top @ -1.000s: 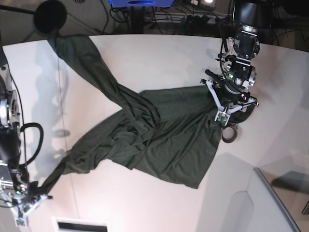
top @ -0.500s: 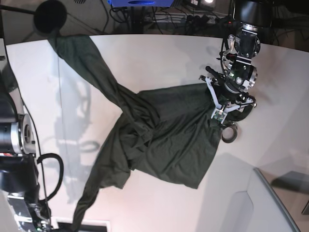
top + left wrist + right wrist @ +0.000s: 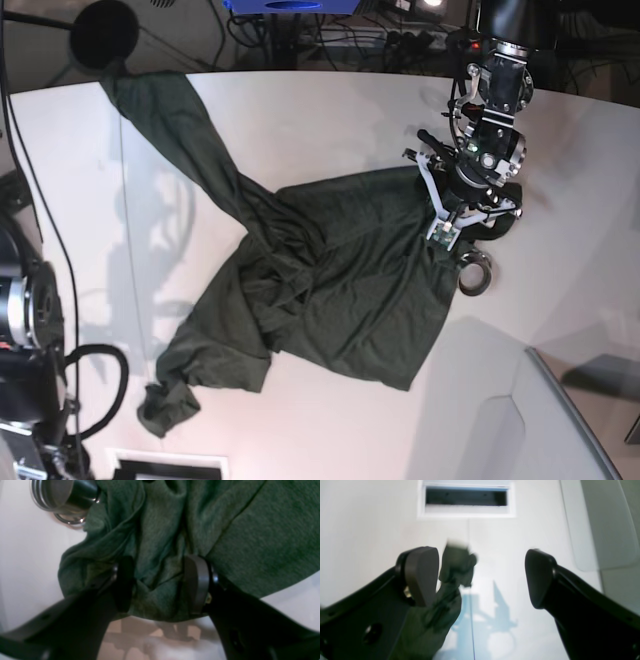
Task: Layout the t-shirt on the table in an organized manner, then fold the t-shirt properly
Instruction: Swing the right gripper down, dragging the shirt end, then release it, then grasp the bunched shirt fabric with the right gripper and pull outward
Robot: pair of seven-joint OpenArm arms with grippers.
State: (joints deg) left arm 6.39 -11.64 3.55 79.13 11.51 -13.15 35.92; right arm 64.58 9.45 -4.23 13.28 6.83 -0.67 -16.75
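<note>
The dark green t-shirt (image 3: 340, 270) lies crumpled on the white table (image 3: 330, 120), with one long end stretched to the far left corner and a bunched end at the near left. My left gripper (image 3: 447, 228) is half open at the shirt's right edge; the left wrist view shows the cloth (image 3: 250, 530) between and under its fingers (image 3: 160, 585). In the right wrist view my right gripper (image 3: 480, 577) is wide open above the table (image 3: 370, 530). A blurred tail of the shirt (image 3: 440, 610) hangs beside its left finger (image 3: 420, 575).
A small metal ring (image 3: 475, 275) lies just beside the left gripper and shows in the left wrist view (image 3: 67, 502). A rectangular slot (image 3: 466, 498) is set in the table near its front edge. A grey curved panel (image 3: 560, 420) stands at the near right.
My right gripper pulled the shirt's near-left end toward the front edge, then opened; that end dropped and bunched on the table. My left gripper shifted slightly farther back with the cloth.
</note>
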